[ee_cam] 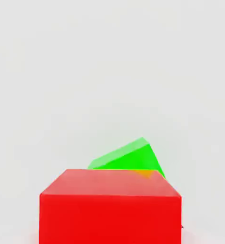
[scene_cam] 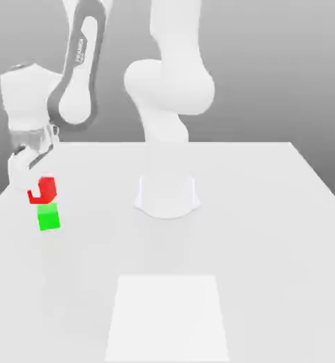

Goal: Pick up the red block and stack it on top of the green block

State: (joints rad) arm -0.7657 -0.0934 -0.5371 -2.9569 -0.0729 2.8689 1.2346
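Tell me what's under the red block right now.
The green block sits just below the red block, which the gripper holds. The hand view shows green partly covered by red; whether they touch can't be told.

White table (scene_cam: 269,213) fills the lower part of the exterior view, flat, matte, unmarked, its far edge running level across the middle of the frame. A lighter white rectangular patch (scene_cam: 168,315) lies flat on it near the front edge, about centred. Plain grey backdrop (scene_cam: 283,64) behind the table, shading darker down toward the table.
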